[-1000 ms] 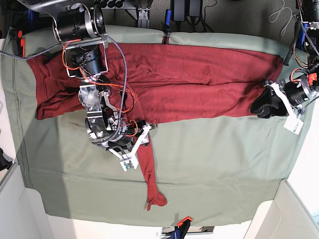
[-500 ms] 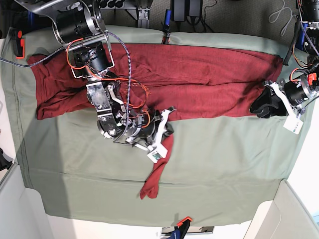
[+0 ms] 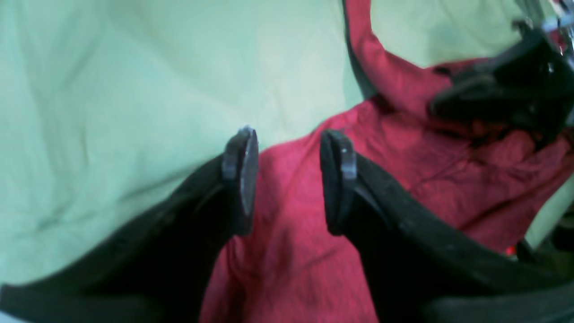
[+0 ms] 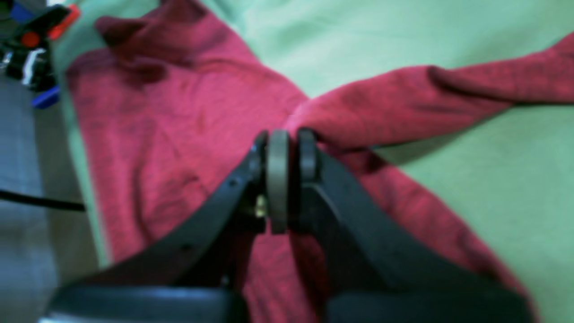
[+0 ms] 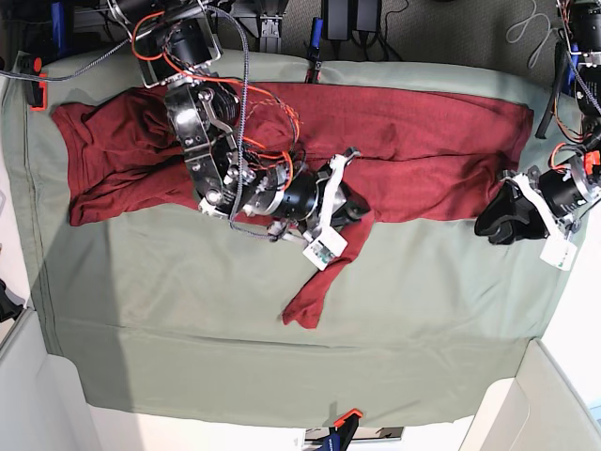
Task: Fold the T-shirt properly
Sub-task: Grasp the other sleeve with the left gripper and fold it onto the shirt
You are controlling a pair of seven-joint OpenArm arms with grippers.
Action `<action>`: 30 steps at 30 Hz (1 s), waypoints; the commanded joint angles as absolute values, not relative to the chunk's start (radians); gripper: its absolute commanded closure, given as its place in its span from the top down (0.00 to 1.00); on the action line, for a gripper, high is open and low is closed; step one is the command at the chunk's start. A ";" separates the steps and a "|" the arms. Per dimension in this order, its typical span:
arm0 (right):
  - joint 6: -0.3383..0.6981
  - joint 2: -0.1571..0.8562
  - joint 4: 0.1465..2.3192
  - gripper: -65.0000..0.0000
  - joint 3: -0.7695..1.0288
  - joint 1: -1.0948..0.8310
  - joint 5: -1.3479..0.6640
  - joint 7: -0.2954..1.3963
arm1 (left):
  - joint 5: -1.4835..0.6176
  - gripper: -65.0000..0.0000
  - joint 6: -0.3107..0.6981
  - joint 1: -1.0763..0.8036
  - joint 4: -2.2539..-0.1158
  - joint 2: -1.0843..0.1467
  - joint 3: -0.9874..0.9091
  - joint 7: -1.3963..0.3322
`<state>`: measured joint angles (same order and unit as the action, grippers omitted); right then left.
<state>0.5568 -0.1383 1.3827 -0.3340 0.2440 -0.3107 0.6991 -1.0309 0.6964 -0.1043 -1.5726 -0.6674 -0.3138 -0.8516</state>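
Right gripper pinching T-shirt sleeve, frame center | left gripper spread over hem | cloth limp, light; grip edges.

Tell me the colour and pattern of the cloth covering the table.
The table cloth is plain sage green, unpatterned; the base view shows it best.

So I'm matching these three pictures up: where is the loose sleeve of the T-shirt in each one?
Base: the sleeve hangs down-left from the right gripper, over the green cloth.
Right wrist: it runs from the shut fingers to the right edge.
Left wrist: a red strip at top centre is probably it, blurred.
Shared landmark: the T-shirt body on the green cloth.
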 commanded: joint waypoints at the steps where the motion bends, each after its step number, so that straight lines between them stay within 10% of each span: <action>1: 0.569 -0.150 1.413 0.14 -0.336 0.249 -0.350 0.692 | -1.051 0.47 0.698 -0.086 -1.586 -0.690 -0.324 -0.826; 11: 0.546 -0.133 1.543 0.56 -0.301 0.169 -0.321 0.721 | -0.970 0.55 0.698 -0.016 -1.586 -0.646 -0.249 -0.758; 30: 0.528 0.001 1.745 0.57 0.093 0.047 -0.402 0.861 | -0.459 0.56 0.666 0.501 -0.893 -0.309 0.172 -0.342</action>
<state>0.5247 0.0013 1.7245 0.0940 0.0319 -0.3752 0.8822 -0.4412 0.6609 0.4698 -0.8745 -0.3012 0.1757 -0.3637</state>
